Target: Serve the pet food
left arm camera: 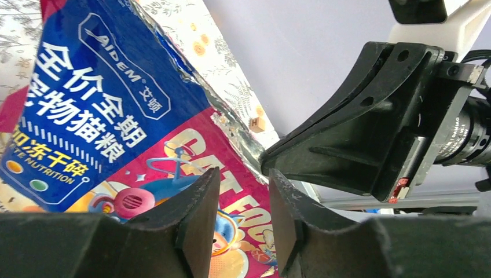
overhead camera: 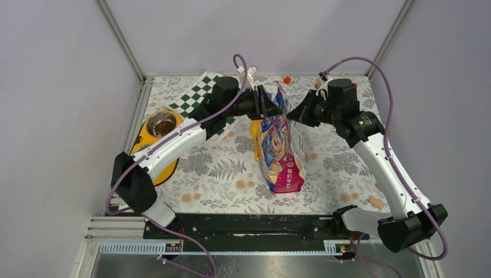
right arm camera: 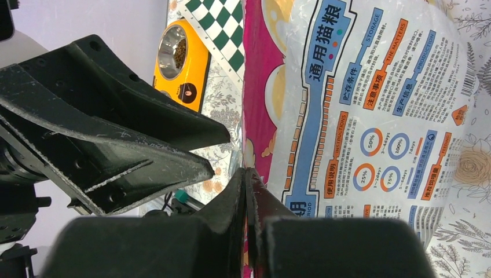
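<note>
R gripper (right arm camera: 246,182) clenched on top edge of glossy pink-and-blue pet food bag (overhead camera: 282,156); L gripper (left arm camera: 242,197) released, fingers apart, right beside bag.

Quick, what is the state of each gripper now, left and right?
Left gripper: open, fingers apart, holding nothing.
Right gripper: shut, pinching the top edge of the pet food bag.

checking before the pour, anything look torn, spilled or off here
The bag's top edge is ragged, with crinkled foil lining showing, right where the right pincer pinches it. I see no spilled kibble; the bowl already holds some.
</note>
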Tool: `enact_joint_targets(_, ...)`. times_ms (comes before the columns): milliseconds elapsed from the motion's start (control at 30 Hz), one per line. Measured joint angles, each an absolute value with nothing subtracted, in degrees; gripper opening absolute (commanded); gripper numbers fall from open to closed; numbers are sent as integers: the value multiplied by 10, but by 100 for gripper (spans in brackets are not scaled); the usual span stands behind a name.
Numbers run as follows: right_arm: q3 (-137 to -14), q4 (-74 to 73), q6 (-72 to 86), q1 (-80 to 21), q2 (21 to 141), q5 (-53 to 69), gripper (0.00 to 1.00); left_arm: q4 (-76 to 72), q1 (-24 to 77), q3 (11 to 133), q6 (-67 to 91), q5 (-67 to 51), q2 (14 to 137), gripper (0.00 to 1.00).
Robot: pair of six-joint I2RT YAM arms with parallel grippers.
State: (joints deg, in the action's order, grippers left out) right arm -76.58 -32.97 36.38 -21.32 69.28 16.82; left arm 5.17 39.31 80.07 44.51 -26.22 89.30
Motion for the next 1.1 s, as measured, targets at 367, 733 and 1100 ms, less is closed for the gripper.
enact_joint_targets(367, -761, -323, 368, -210, 694, 174, 0, 24, 390, 820, 482, -312, 939, 10)
enact_joint_targets(733, -760, -324, 363, -211, 693, 160, 0, 50, 391, 837, 467, -295, 946, 0)
enact_joint_targets(1100, -766, -333, 348, -218, 691, 142, 0, 73, 392, 837, 452, -270, 930, 0)
